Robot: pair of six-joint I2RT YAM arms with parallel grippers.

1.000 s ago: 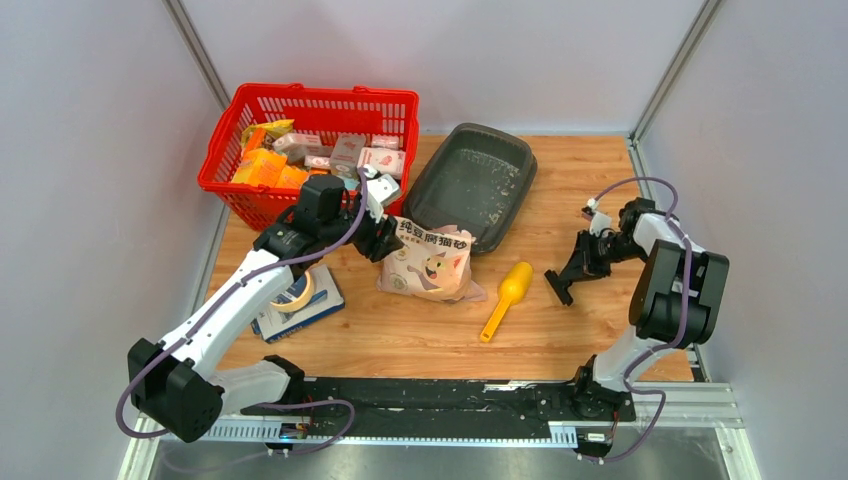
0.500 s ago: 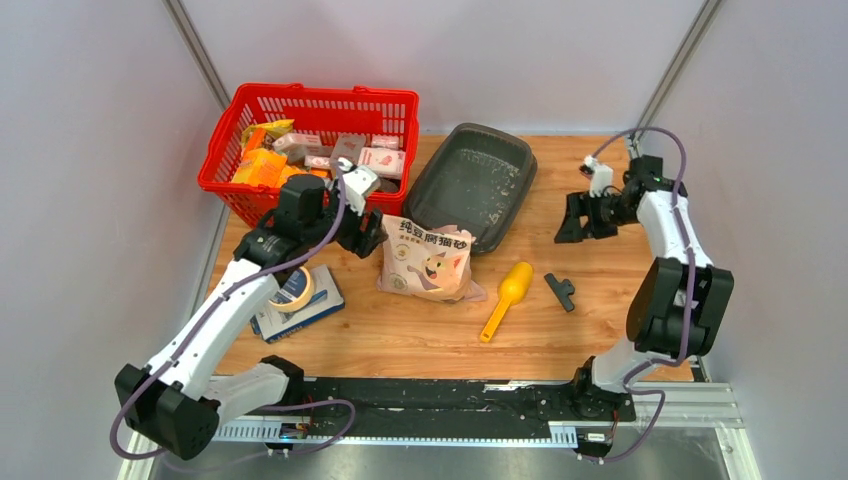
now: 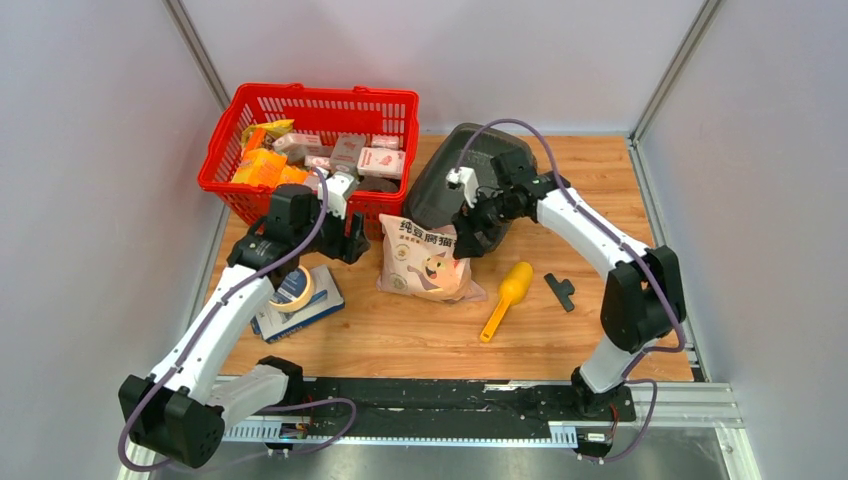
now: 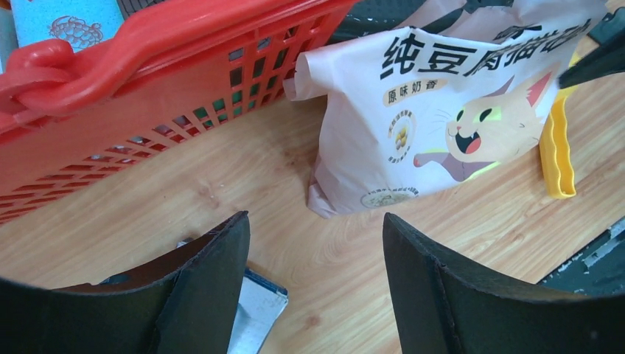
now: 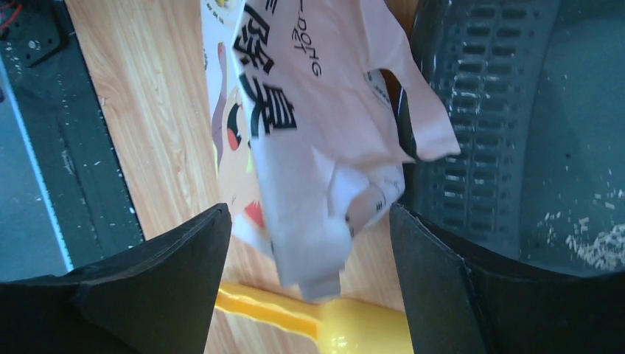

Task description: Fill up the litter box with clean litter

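The litter box (image 3: 438, 192) lies just behind the right fingers (image 3: 468, 240) and partly under that arm. It is a dark grey tray, and only a thin scatter of litter (image 5: 589, 240) lies on its floor. The red basket (image 3: 320, 95) stands just beyond the left fingers (image 3: 358, 240), packed with orange and pink packets and boxes.

The printed cat bag (image 3: 430, 262) stands upright on the surface between the two pairs of fingers, leaning at the near corner of the litter box. In the right wrist view its crumpled top fills the gap between the right fingers. The yellow scoop (image 3: 505, 292) lies on the wood on the near side of the right fingers, just past the bag. A small black T-shaped piece (image 3: 560, 290) lies further out beside the scoop. On the near side of the left fingers a tape roll (image 3: 292, 290) rests on a blue-and-white box (image 3: 315, 312).

The left arm reaches forward, its fingers high over the wood. They face the bag, are spread wide, grip nothing and stay apart from it. The right arm sweeps across above the litter box. Its fingers point down at the bag's top and are spread wide, with no pinch on it visible.
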